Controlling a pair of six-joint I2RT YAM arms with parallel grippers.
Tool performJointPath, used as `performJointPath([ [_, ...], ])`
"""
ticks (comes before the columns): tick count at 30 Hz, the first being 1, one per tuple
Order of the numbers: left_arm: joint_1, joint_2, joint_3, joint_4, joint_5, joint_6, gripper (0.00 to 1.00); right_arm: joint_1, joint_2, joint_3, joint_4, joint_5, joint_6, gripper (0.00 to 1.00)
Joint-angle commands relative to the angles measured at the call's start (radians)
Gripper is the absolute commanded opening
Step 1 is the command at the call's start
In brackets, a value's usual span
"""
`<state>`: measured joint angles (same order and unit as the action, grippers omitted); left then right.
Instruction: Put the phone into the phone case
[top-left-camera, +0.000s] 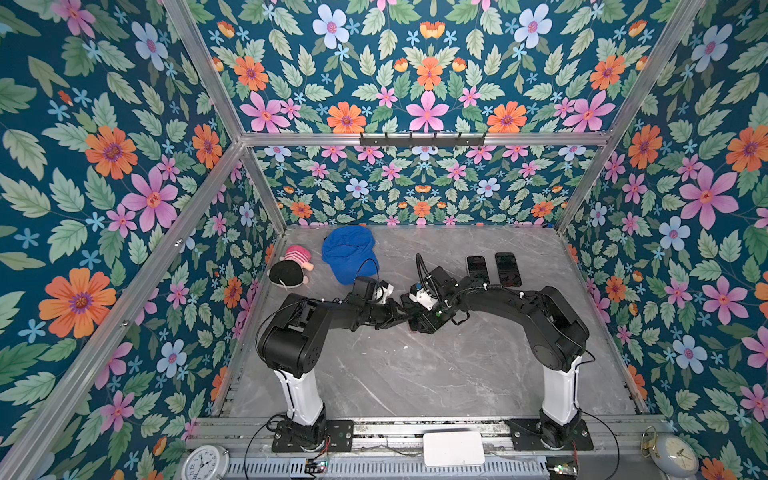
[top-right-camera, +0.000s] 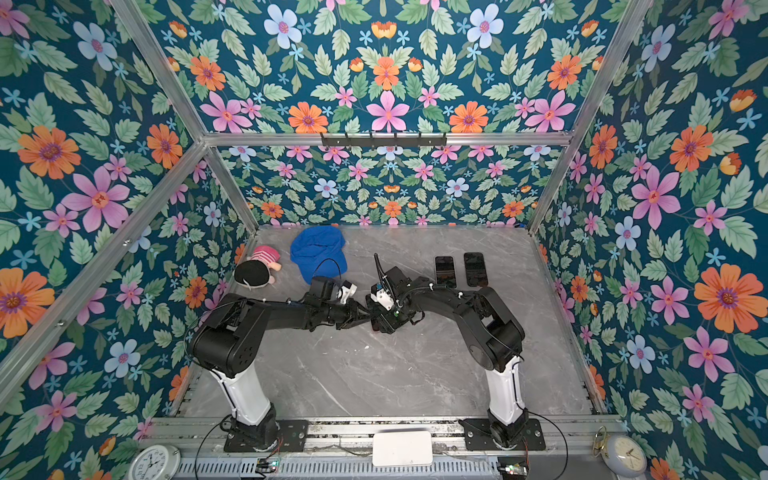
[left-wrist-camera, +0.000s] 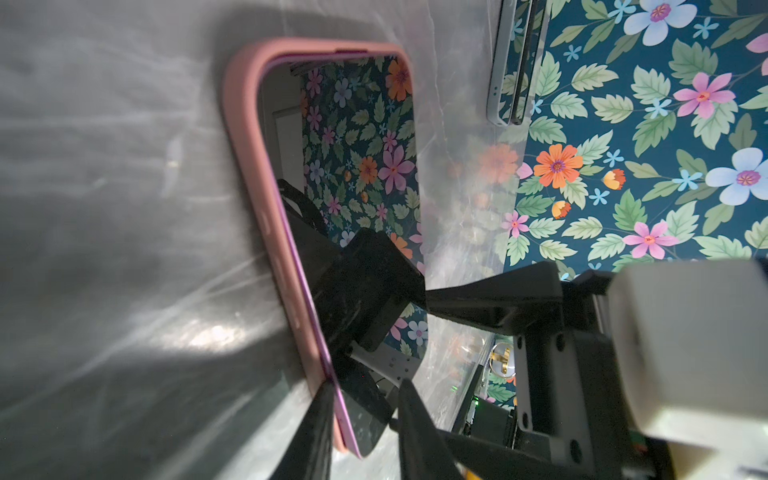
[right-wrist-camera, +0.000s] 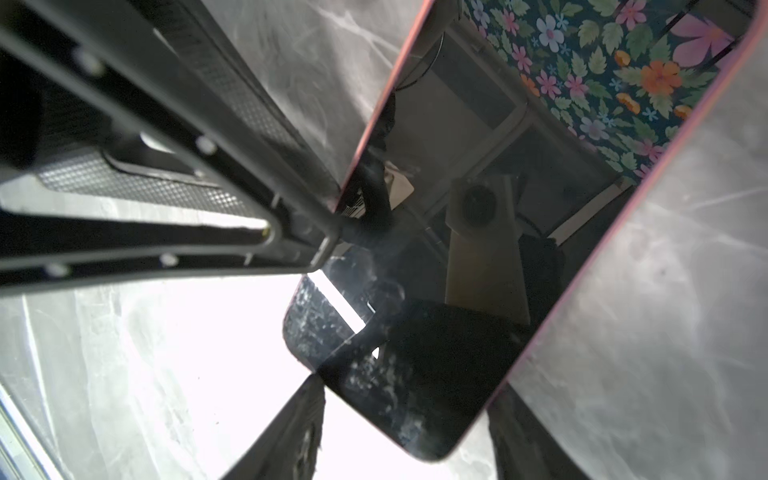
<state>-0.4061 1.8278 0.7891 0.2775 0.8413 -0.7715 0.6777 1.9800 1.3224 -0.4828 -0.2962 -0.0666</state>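
Both arms meet mid-tabletop (top-left-camera: 415, 374), grippers nose to nose. The phone (left-wrist-camera: 357, 166) is right under them, so it's mostly hidden in both top views. It's lying screen-up in the pink phone case (left-wrist-camera: 245, 145), glass mirroring the flowery walls. A thin purple strip of the phone's side shows betw. screen & pink rim along one long edge; can't tell if it's fully seated. The left gripper (left-wrist-camera: 365, 382) reaches in from the left w/ its fingers only a little apart, nipping one corner of the phone case. One finger (left-wrist-camera: 316, 424) is against the outside of the pink rim, the other on the screen side. The right gripper (right-wrist-camera: 407, 390) is spread wider, w/ the phone's end betw. its fingers. Seen from the left wrist, one of those fingers (left-wrist-camera: 370, 286) sits over the glass. Can't tell whether it's actually squeezing or just straddling. On the far side of the tabletop, well apart from all this, there's a blue cap (top-left-camera: 349, 253) w/ a plush doll (top-left-camera: 291, 268) just left of it. Off to the right lies a dark handset (top-left-camera: 476, 268) w/ a second handset (top-left-camera: 508, 269) just beside it, both flat.
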Motion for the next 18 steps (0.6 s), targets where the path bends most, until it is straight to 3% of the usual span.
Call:
performJointPath([
  [1,-0.005,0.002,-0.006,0.031,0.017,-0.010,0.29,0.006,0.015,0.000,-0.003,-0.043,-0.006,0.57],
  [14,-0.014,0.002,-0.020,0.049,0.017,-0.022,0.29,0.011,0.003,-0.016,0.016,-0.094,0.045,0.44],
  [18,-0.014,-0.024,-0.016,-0.038,-0.004,0.013,0.29,0.012,-0.011,-0.030,0.025,-0.111,0.073,0.41],
])
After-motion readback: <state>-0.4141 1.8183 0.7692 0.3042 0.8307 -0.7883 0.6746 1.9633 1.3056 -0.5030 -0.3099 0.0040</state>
